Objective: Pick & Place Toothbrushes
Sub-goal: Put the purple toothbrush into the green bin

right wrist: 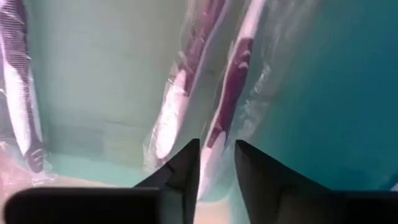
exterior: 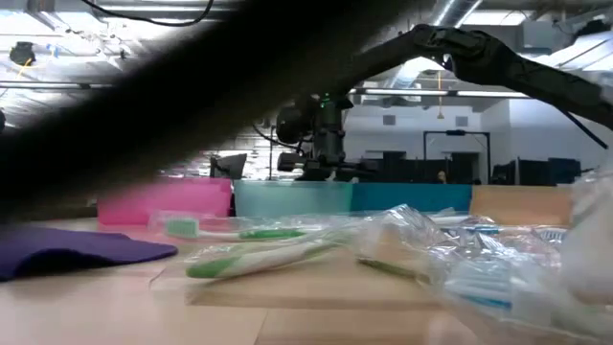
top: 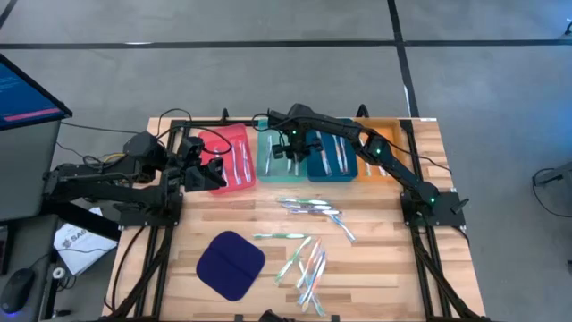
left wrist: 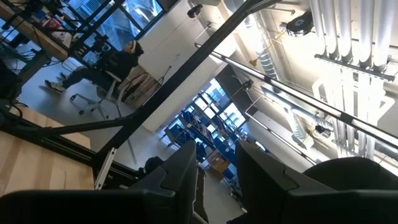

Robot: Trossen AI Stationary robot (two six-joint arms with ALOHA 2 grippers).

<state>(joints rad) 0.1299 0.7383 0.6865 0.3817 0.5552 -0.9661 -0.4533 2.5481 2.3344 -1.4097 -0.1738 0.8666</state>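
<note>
Four trays stand in a row at the table's far side: red (top: 229, 154), teal (top: 273, 161), blue (top: 332, 163) and orange (top: 382, 143). My right gripper (right wrist: 217, 163) points down into the teal tray (right wrist: 99, 74), its fingers a little apart over the end of a wrapped toothbrush with a dark pink accent (right wrist: 231, 93). That toothbrush lies on the tray floor, and two more wrapped ones (right wrist: 177, 99) (right wrist: 18, 93) lie beside it. Several loose toothbrushes (top: 308, 241) lie on the wooden table. My left gripper (left wrist: 217, 165) is raised at the red tray's left edge, pointing roughly level, open and empty. My right gripper comes from above, fingers pointing down, with the pale end of the wrapped toothbrush (right wrist: 214, 171) showing in the narrow gap between them. The toothbrush lies flat on the tray floor. I cannot tell whether the fingers touch it.
A dark blue rounded cloth pad (top: 231, 265) lies near the table's front left. The red and blue trays also hold toothbrushes (top: 239, 161) (top: 338, 159). Black frame rails run along the table's left and right edges. A monitor (top: 22, 89) stands off the table at the left.
</note>
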